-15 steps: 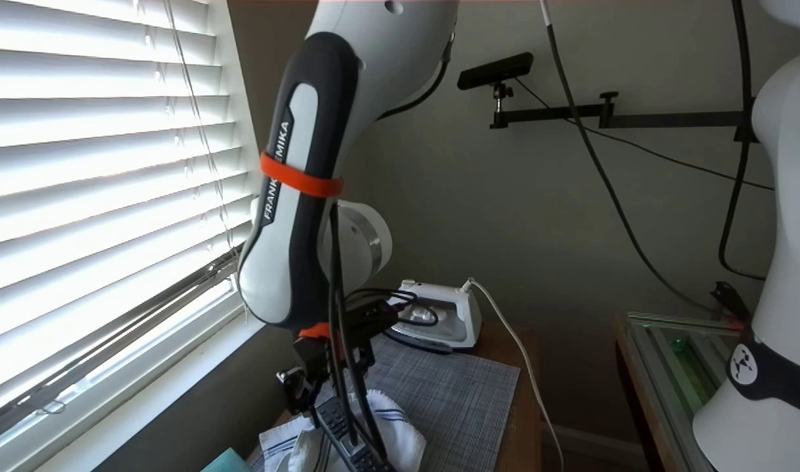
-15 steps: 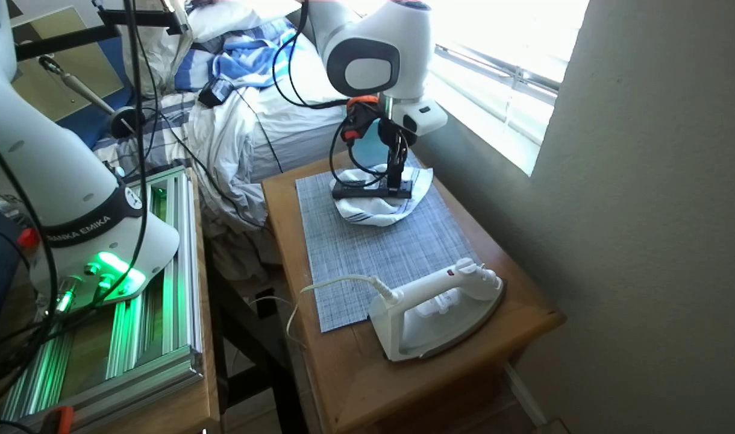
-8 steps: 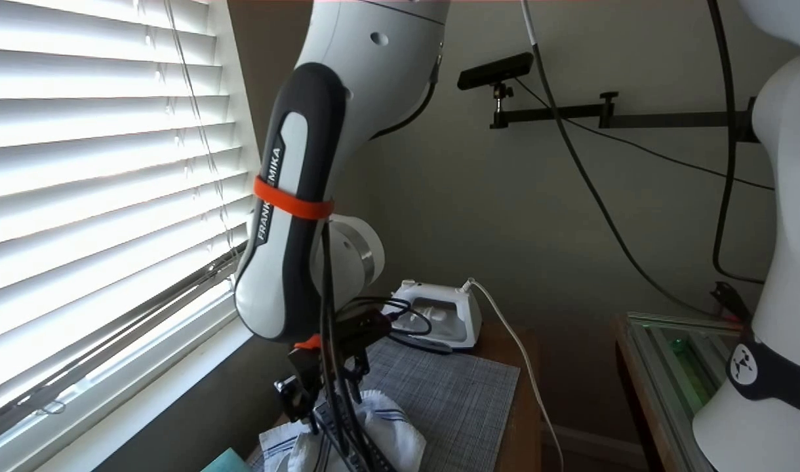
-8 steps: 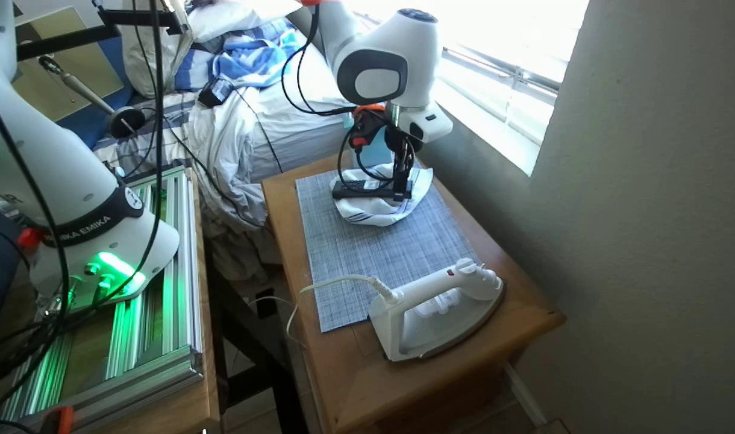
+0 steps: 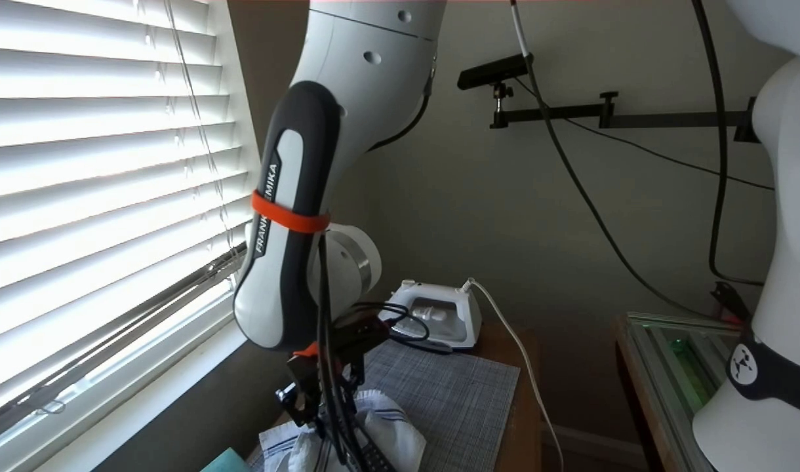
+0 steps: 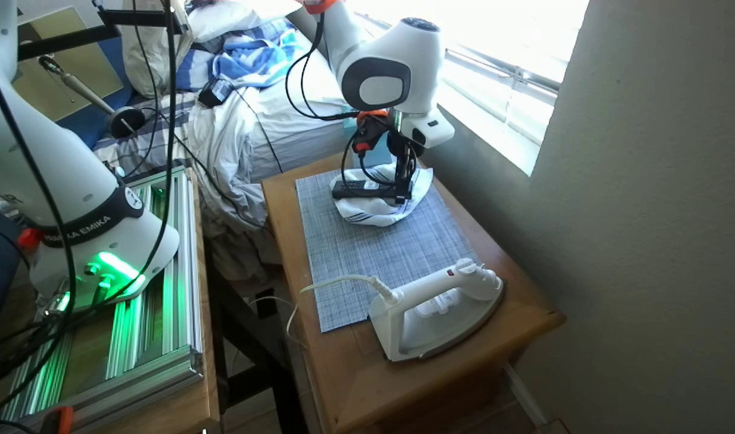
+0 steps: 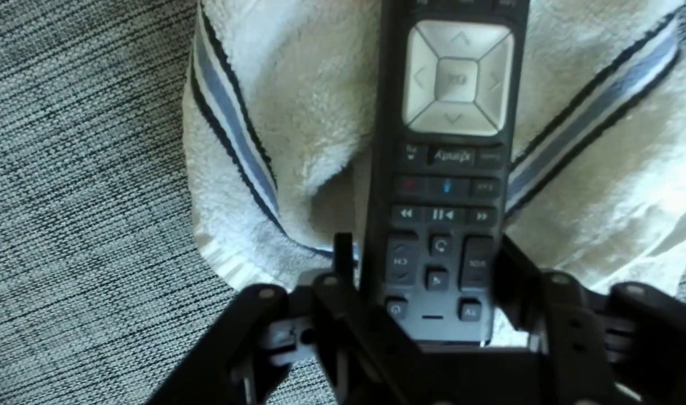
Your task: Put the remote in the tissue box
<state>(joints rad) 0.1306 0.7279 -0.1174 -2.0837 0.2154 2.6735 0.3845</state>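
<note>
The black remote [image 7: 444, 169] lies on a folded white towel with dark and blue stripes [image 6: 373, 212]. In the wrist view my gripper [image 7: 424, 253] straddles the remote near its lower end. Its right finger [image 7: 511, 275] appears to meet the remote's side, while a thin light gap shows beside the left finger [image 7: 343, 256]. An exterior view has the gripper [image 6: 402, 194] low at the right end of the remote [image 6: 367, 192]. The tissue box seems to be the pale blue box [image 6: 379, 155] just beyond the towel, partly hidden by my gripper and cables.
A woven grey mat [image 6: 367, 253] covers part of the wooden table [image 6: 343, 386]. A white iron [image 6: 440, 313] stands at one end, its cord running off the edge. The window blinds [image 5: 111, 164] and sill are close beside the arm. Black cables loop around my wrist.
My arm has come down, and the fingers have drawn in around the end of the remote. The remote and towel lie where they were.
</note>
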